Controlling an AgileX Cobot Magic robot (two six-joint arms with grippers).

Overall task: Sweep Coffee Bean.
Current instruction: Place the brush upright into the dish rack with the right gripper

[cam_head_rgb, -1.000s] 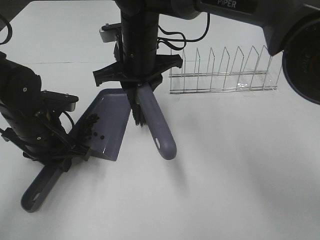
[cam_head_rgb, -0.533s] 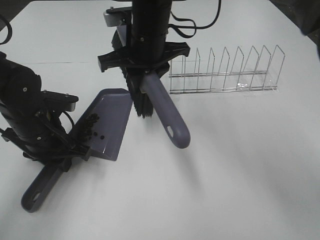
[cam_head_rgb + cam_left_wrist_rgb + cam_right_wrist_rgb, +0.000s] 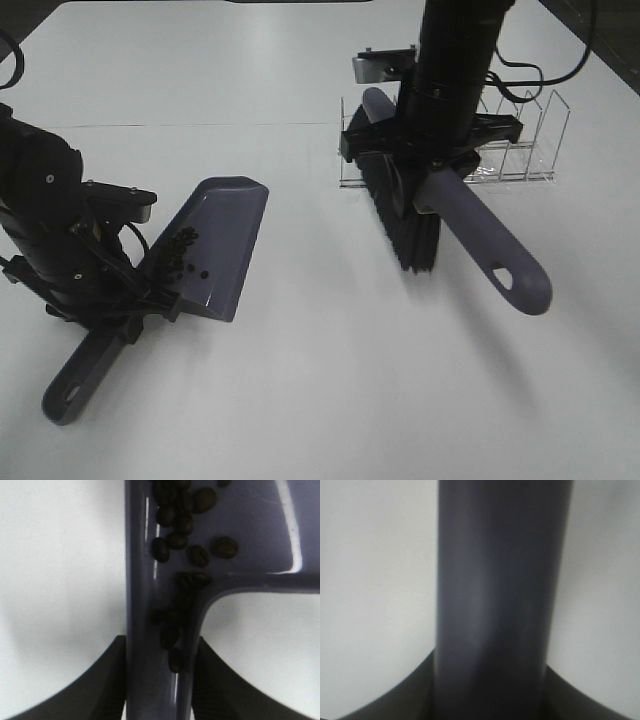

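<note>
Carried the brush [image 3: 490,250] off to the right, up in front of the wire rack [image 3: 520,150]. A moment ago right at the far lip of the dustpan [image 3: 225,235]; now well apart from it. Pinched tight around the brush handle with the right gripper [image 3: 432,178], same as before.

No move at all from the dustpan on the left. Squeezed hard on its handle with the left gripper [image 3: 120,312]. Same little heap of coffee beans [image 3: 183,250] inside the pan, on its left side towards the handle. In the left wrist view, a few more down in the groove of the handle, between the two dark jaws. No loose beans to be seen on the table [image 3: 330,400]. So, most likely, sweeping done or very nearly done.

Now the look of things, big to small:
- Table: white, flat, smooth, a little shiny.
- Brush: long round handle of smooth grey-purple plastic with a hole at the end; a row of black, stiff-looking bristles [image 3: 412,225].
- Dustpan: same shiny purple plastic, a flat scoop with low walls, widest at the far lip.
- Rack: thin silver wire, a row of upright loops.
- Beans: tiny, oval, dark brown, with a line down the middle.
</note>
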